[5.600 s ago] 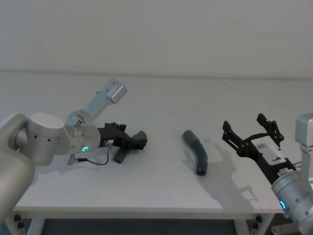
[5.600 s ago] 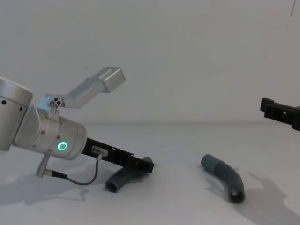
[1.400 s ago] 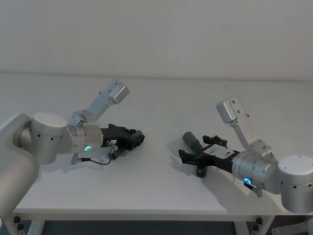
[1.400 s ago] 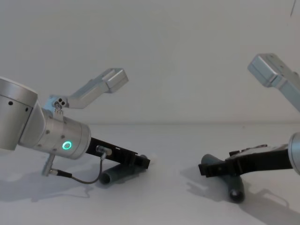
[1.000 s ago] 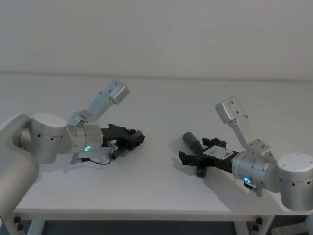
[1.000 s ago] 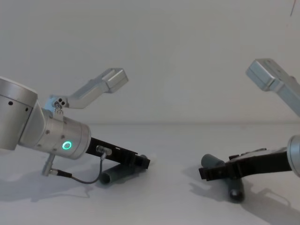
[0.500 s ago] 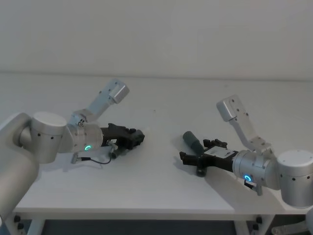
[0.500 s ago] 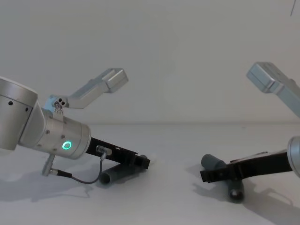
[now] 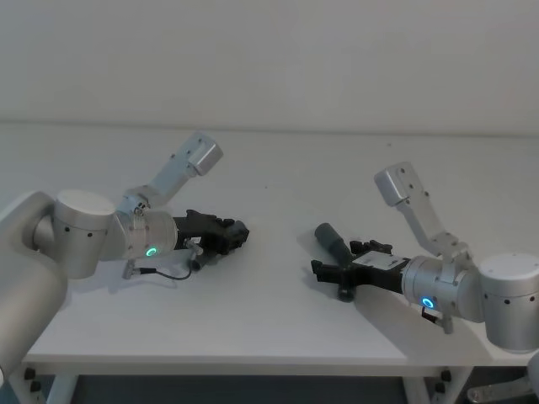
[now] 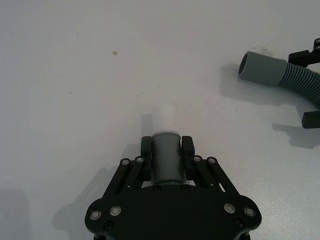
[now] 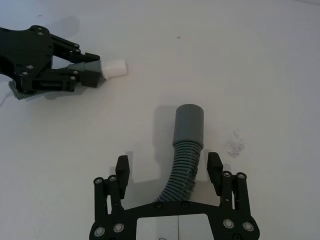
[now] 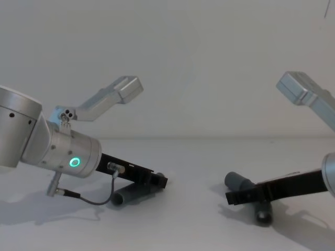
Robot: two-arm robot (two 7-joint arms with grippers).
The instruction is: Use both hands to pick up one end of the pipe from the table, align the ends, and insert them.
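white table (image 9: 278, 332): matte top; its front edge runs just below both arms in the head view, and its far edge meets the wall (image 9: 269, 59) well behind them.
open room: a wide bare strip of table lies between the two grippers, with more bare surface beyond them toward the wall.
left pipe piece (image 10: 165, 162): dark grey, low over the table's left half; its pale tip sticks out past the fingertips and points toward the right side.
left gripper (image 9: 226, 236): fingers pressed together on the left pipe piece, one on each side of the tube.
left arm: the forearm lies low and nearly level, reaching in from the left; a green ring glows at the wrist.
right pipe piece (image 11: 188, 131): ribbed and curved, lying on the table right of centre, smooth sleeve end pointing away from the right gripper.
right gripper (image 11: 169, 161): fingers spread wide, straddling the ribbed stretch with a gap on each side, low over the table.
right arm: reaches in low from the right, with one link raised behind it.
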